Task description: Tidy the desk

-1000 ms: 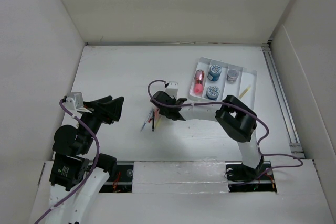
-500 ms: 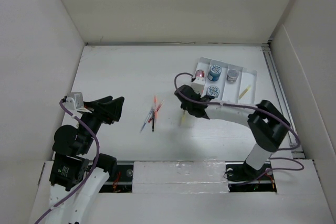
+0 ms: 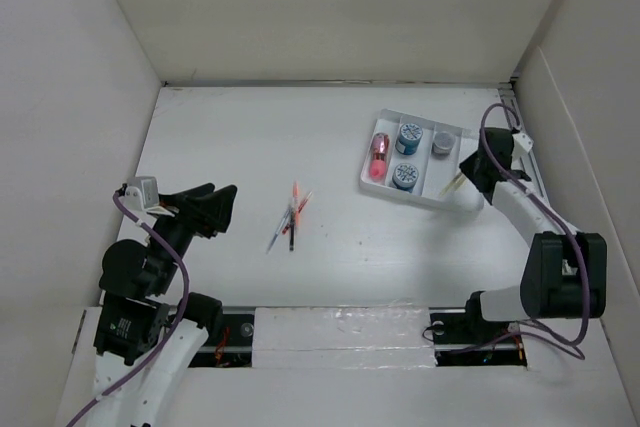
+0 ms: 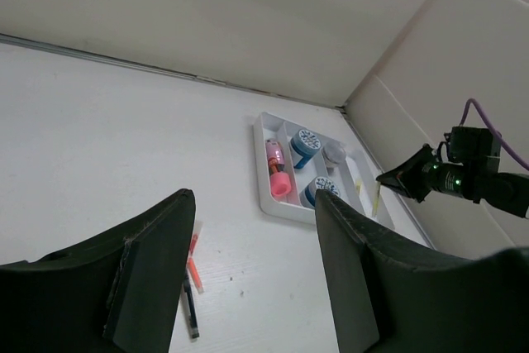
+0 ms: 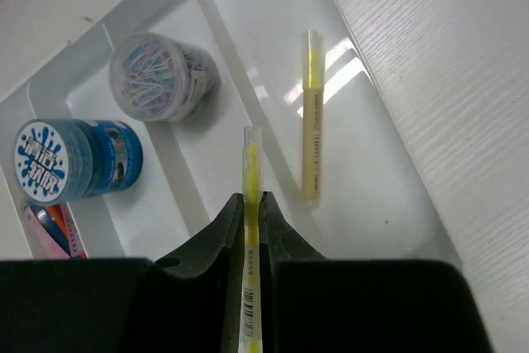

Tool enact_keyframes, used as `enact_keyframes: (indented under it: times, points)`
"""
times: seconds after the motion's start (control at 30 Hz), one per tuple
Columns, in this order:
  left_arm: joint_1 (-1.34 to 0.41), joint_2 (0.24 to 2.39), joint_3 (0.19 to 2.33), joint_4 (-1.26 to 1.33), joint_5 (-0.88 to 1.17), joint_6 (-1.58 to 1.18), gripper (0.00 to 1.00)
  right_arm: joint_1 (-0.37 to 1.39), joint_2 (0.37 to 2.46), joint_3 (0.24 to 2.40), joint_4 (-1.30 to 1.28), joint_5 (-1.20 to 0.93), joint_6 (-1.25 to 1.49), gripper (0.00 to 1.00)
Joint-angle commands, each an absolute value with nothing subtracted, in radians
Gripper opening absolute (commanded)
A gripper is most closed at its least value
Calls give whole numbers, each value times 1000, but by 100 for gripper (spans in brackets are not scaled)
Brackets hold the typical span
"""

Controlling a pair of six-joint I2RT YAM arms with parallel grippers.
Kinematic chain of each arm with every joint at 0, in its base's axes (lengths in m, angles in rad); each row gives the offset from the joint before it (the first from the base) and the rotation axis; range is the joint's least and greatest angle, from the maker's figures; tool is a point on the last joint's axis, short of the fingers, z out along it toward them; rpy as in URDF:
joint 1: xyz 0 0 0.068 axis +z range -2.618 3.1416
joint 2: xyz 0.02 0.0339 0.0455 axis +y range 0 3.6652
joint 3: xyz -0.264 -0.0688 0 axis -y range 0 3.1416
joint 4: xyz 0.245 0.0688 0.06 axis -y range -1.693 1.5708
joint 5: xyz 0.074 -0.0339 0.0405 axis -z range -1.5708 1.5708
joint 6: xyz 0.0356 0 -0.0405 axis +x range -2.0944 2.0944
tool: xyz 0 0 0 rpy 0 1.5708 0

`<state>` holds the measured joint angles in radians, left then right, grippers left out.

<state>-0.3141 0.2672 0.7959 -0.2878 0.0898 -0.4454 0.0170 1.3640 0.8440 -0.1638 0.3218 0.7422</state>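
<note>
The desk [image 3: 250, 137] is a white tabletop with walls on three sides. My right gripper [image 5: 248, 197] is shut on a yellow pen [image 5: 250, 163] and holds it over the right long compartment of a white tray [image 3: 410, 194]. A second yellow pen [image 5: 310, 113] lies in that compartment. In the top view the right gripper [image 3: 468, 173] is at the tray's right end. A few loose pens [image 3: 291, 215], orange and dark, lie at the desk's middle. My left gripper [image 3: 215, 209] is open and empty at the left, apart from the pens [image 4: 192, 274].
The tray also holds a jar of paper clips [image 5: 161, 76], two blue jars [image 5: 70, 159] and a pink item [image 3: 379, 157]. A rail [image 3: 530, 177] runs along the desk's right side, close to the tray. The right gripper [image 4: 388, 179] shows in the left wrist view.
My right arm has swung from the loose pens at the desk's middle to the tray at the right, carrying the yellow pen. The left arm has not moved.
</note>
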Motion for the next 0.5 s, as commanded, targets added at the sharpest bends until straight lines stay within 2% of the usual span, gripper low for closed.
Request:
enact_keyframes:
  times: [0.0,0.07,0.17,0.33,0.47]
  points:
    - [-328,253,793,-239,104,-431,56,-54,1408,908,-116,135,710,4]
    - [-328,250,795,-242,97,-431,56,-102,1517,1047,-202,135,671,4]
    - [-337,245,796,-244,94,-431,56,-121,1590,1145,-279,143,646,3]
    - [-337,241,798,-245,86,-431,56,-121,1681,1213,-313,251,614,0]
    - [-347,242,796,-241,94,-431,56,-170,1756,1249,-339,183,606,0]
